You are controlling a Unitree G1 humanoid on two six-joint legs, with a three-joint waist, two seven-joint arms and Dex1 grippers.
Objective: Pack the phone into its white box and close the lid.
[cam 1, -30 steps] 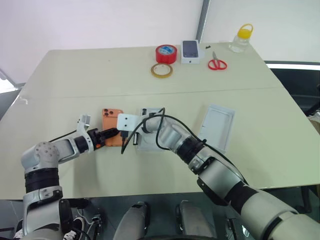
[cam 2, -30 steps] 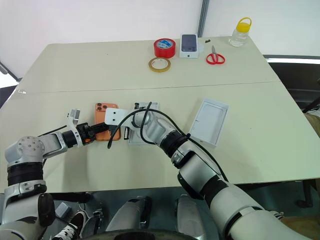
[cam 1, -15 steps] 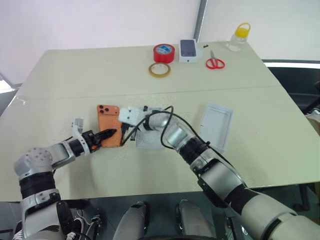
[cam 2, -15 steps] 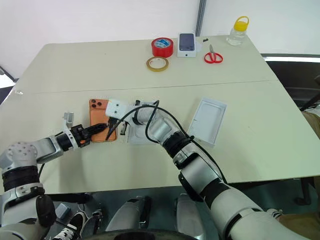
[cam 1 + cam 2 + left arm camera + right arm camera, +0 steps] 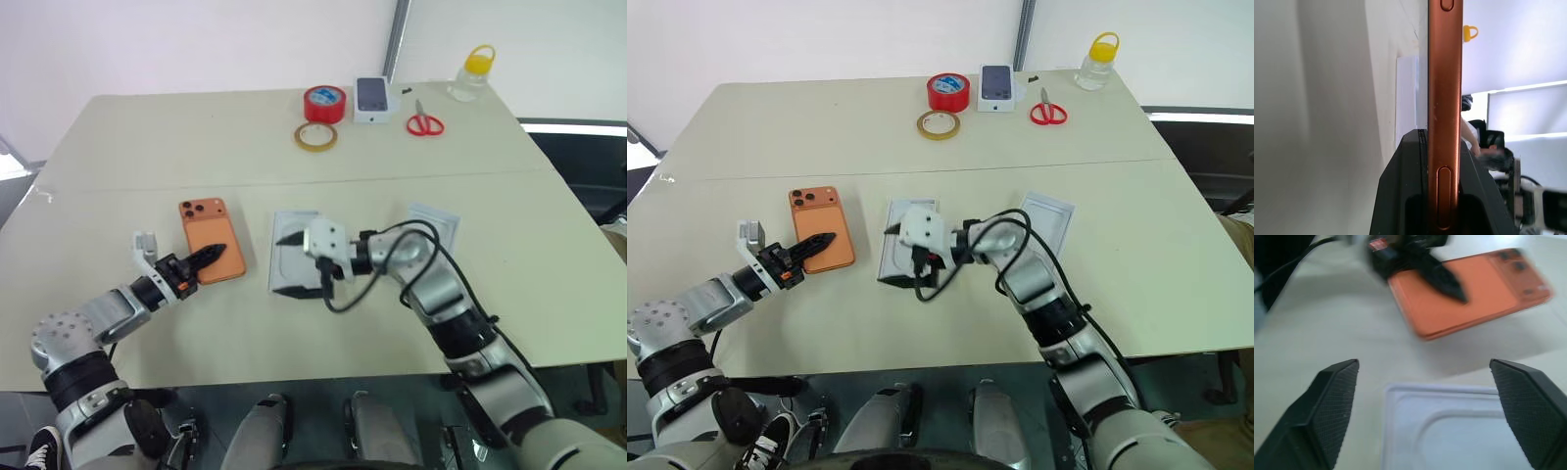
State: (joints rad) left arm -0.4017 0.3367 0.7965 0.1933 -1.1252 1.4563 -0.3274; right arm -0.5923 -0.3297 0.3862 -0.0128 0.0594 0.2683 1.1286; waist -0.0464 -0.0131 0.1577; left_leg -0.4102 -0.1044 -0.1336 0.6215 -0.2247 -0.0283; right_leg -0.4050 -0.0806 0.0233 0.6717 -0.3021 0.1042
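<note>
Phone point(image 5: 210, 239), orange, is clamped at its left long side by the left gripper point(image 5: 209, 258), with bare table point(image 5: 176, 147) around it. Just right, the right gripper point(image 5: 296, 264) hangs spread wide, empty, over one white box point(image 5: 290, 231). One white insert point(image 5: 438, 219) lies farther right; two tape rolls point(image 5: 324, 102) sit far back.

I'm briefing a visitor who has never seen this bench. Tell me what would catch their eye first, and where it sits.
The orange phone stands out at once, near the table's left front, pinched at its left long side by the left gripper. Just to its right the right gripper hangs with fingers wide apart over a white tray at the table's middle. At the far edge sit a red tape roll, red scissors and a yellow-capped bottle.
</note>
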